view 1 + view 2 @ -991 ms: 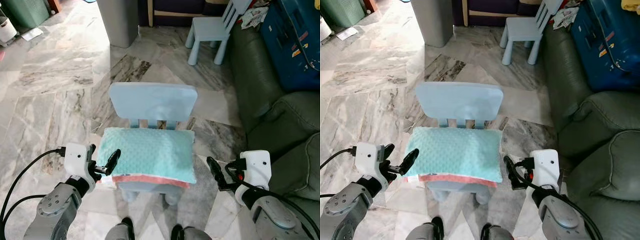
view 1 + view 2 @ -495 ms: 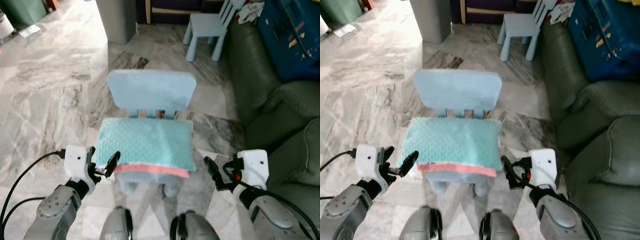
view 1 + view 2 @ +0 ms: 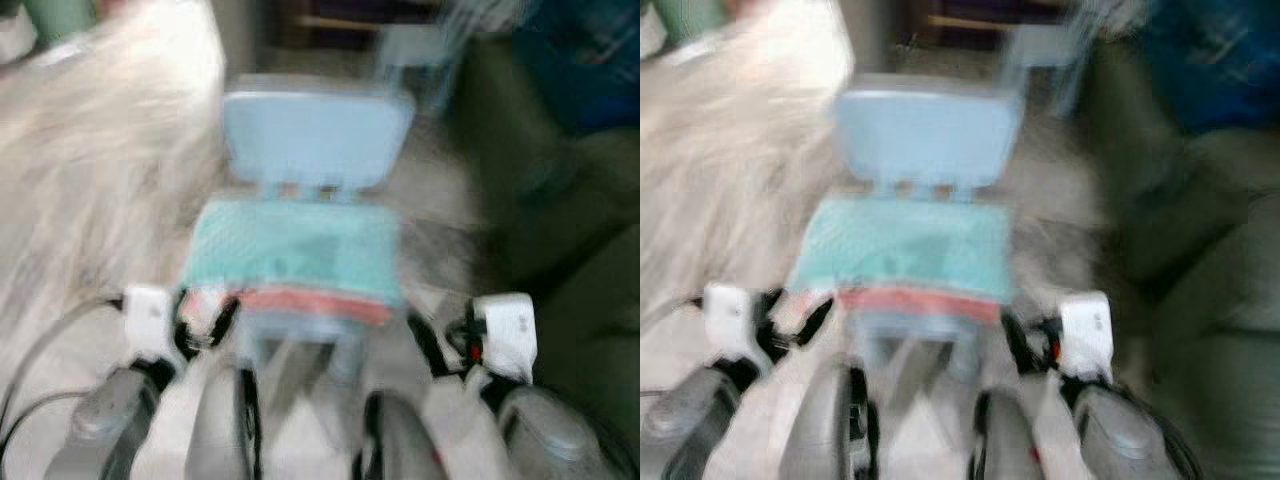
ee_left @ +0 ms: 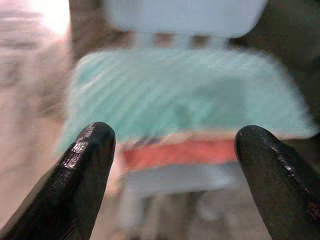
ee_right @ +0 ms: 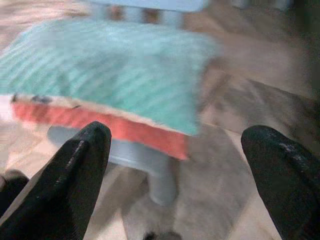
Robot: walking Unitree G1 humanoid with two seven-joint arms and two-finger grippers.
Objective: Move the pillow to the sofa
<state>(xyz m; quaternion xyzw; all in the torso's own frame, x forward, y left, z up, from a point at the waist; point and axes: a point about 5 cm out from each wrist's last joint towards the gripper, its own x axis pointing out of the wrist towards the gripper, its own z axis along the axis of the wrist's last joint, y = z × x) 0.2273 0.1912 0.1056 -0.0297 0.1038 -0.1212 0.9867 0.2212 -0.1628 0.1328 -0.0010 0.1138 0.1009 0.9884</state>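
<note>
A teal pillow point(image 3: 295, 255) with a coral-red front band lies flat on the seat of a small light-blue chair point(image 3: 318, 128) straight ahead; the eye views are blurred. My left gripper point(image 3: 208, 325) hangs open just off the pillow's near left corner, not touching it. On the other side my right gripper point(image 3: 428, 345) is open, a little off the near right corner. In the left wrist view the pillow point(image 4: 187, 97) sits beyond the two spread fingers point(image 4: 82, 170). The right wrist view has the pillow point(image 5: 110, 75) and the red band between wide-apart fingers point(image 5: 75, 170). The dark green sofa point(image 3: 560, 200) stands to my right.
Marble floor point(image 3: 90, 180) spreads to the left. My own legs point(image 3: 225, 425) show at the lower edge, close to the chair's front legs. A second small blue chair point(image 3: 410, 45) stands blurred at the back, with something blue point(image 3: 590, 60) on the sofa.
The whole picture has shifted and blurred, and the chair and pillow look closer: the camera moved. Both grippers stay open beside the pillow's near corners; the pillow remains on the chair.
</note>
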